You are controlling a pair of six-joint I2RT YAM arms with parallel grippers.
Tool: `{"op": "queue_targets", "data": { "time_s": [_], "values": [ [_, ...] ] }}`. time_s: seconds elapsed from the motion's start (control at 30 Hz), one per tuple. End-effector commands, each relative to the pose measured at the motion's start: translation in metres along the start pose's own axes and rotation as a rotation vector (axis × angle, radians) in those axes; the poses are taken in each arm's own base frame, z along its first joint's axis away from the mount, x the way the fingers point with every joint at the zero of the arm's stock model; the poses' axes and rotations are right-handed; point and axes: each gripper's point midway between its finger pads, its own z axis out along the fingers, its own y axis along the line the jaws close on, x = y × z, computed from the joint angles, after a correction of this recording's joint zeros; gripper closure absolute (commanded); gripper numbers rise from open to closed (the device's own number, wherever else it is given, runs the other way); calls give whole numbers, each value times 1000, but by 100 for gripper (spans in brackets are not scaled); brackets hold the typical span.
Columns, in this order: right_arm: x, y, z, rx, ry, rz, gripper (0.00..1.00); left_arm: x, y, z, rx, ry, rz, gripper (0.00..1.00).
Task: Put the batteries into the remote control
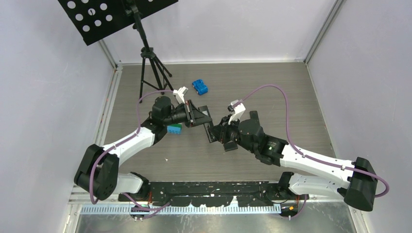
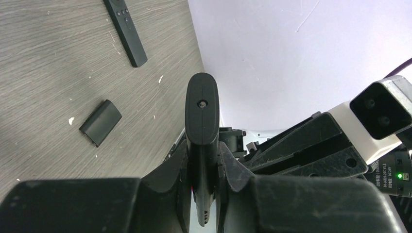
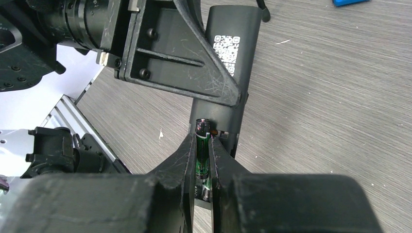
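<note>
while left fingers (image 2: pixel 170 180) clamp remote (image 2: pixel 202 121), battery (image 3: pixel 202 145) lies along right fingers (image 3: pixel 182 162).

The grey wood-grain table (image 1: pixel 291 97) stands between white walls (image 1: pixel 43 73). At its far left a tripod (image 1: pixel 151 68) holds a black plate with round holes (image 1: pixel 111 14). Near the tripod lies a small blue object (image 1: pixel 199 87); a green and blue block (image 1: pixel 174 129) lies nearer. The left wrist view shows a slim black remote with buttons (image 2: pixel 125 31), a small black lid (image 2: pixel 100 122) well apart from it, and white crumbs (image 2: pixel 71 120).
</note>
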Motion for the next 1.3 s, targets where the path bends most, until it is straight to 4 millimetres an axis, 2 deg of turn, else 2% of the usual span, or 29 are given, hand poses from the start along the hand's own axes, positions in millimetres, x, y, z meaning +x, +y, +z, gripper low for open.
{"op": "queue_targets", "data": {
  "time_s": [0.0,0.2,0.6,0.9,0.93,1.0,1.03,1.1,1.27],
  "values": [
    [-14,15,1,-44,-35,5,91,-16,-33,0,87,-43,47,100],
    [-8,13,-1,-33,-23,4,89,-18,-36,-2,89,-59,38,100],
    [-15,13,-12,-30,-39,14,63,-18,-43,-8,97,-74,41,100],
    [-37,10,-23,20,-101,114,62,-20,-47,-11,102,-99,64,100],
    [-40,7,-26,39,-111,144,55,-21,-47,-11,103,-106,70,100],
    [-39,-14,-35,180,-109,280,31,-24,-50,-12,113,-124,85,100],
    [-48,-22,-42,252,-135,375,21,-25,-51,-12,117,-134,91,100],
    [-47,-17,-47,253,-112,495,17,-30,-53,-12,122,-158,98,100],
    [-46,5,-42,139,-111,717,15,-39,-64,-13,167,-204,109,100]
  ]
}}
